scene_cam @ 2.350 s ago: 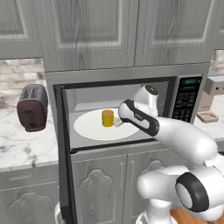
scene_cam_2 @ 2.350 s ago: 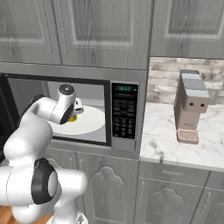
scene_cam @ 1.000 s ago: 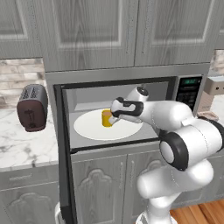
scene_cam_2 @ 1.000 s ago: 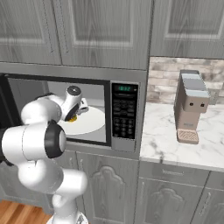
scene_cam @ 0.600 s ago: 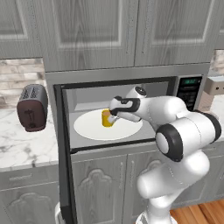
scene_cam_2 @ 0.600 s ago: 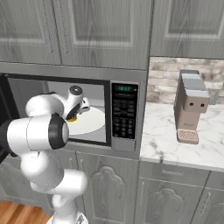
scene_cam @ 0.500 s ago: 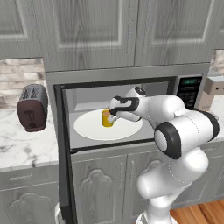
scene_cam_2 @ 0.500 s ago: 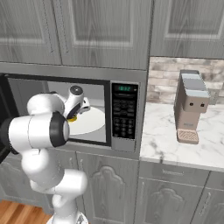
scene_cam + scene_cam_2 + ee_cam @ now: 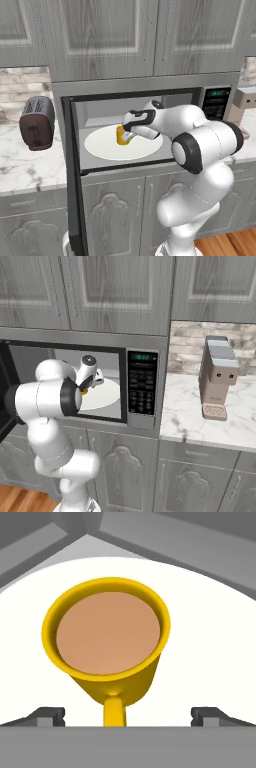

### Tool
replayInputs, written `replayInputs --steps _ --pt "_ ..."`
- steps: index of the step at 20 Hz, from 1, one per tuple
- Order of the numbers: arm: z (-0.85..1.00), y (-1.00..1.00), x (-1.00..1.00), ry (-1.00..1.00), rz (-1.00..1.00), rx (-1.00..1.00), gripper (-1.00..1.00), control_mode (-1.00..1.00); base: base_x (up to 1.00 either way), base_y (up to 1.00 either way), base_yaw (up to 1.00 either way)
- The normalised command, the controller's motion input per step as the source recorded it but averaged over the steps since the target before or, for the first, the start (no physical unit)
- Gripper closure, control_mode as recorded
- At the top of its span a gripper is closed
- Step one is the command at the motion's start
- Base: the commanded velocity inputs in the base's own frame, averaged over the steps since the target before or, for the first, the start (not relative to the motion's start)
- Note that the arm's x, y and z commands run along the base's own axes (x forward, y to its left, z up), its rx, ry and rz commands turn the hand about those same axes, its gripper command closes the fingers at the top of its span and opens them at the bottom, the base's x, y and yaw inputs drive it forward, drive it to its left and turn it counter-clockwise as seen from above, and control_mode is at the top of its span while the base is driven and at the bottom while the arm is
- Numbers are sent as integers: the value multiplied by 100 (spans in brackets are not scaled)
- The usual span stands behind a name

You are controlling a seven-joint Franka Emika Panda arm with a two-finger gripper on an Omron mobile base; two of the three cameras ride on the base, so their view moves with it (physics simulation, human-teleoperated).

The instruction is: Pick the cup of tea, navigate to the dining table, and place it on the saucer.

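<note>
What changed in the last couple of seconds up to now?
The arm reached deeper into the microwave, bringing the open gripper up to the cup of tea; nothing is grasped yet. The cup stayed on the white plate, and the toaster is unmoved.

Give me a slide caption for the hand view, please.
Open gripper hovering over the cup of tea, handle toward the camera, on the white microwave plate.

Microwave display (image 9: pixel 143 357) digits illegible; no readable text.
</note>
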Motion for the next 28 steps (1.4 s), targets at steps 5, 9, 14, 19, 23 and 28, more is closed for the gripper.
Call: replayInputs --steps 5,9,14,19,23,28 --pt "-10 7 5 0 1 0 -100 -100 0 0 0" --pt "0 3 4 0 1 0 -100 -100 0 0 0" --pt "0 0 0 0 0 0 -100 -100 0 0 0" --pt "0 0 0 0 0 0 100 -100 0 0 0" --pt "0 0 0 0 0 0 100 -100 0 0 0" --pt "0 0 0 0 0 0 100 -100 0 0 0"
